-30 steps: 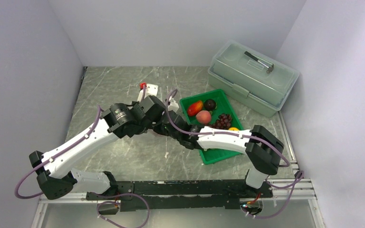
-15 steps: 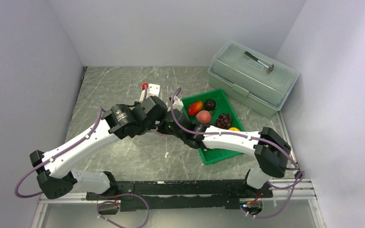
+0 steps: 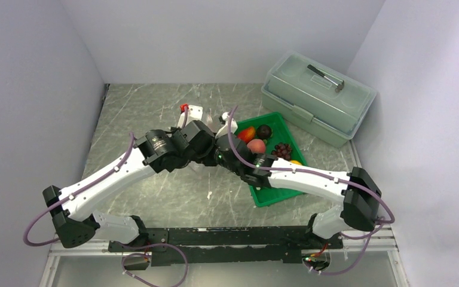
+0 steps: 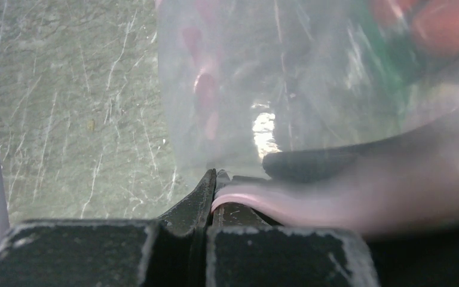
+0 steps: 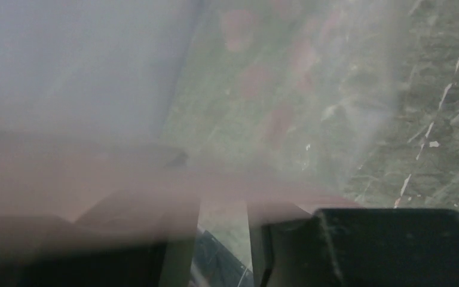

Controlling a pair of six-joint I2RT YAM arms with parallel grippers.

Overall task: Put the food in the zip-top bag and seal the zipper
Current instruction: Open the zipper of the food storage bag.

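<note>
My left gripper has its fingers pressed together on the zipper, the pink strip at the mouth of the zip-top bag. My right gripper shows a gap between its fingers with the blurred strip across them; I cannot tell if it grips. The bag is near the middle of the table, just left of the green tray holding the food. A pale green box stands at the far right corner.
</note>
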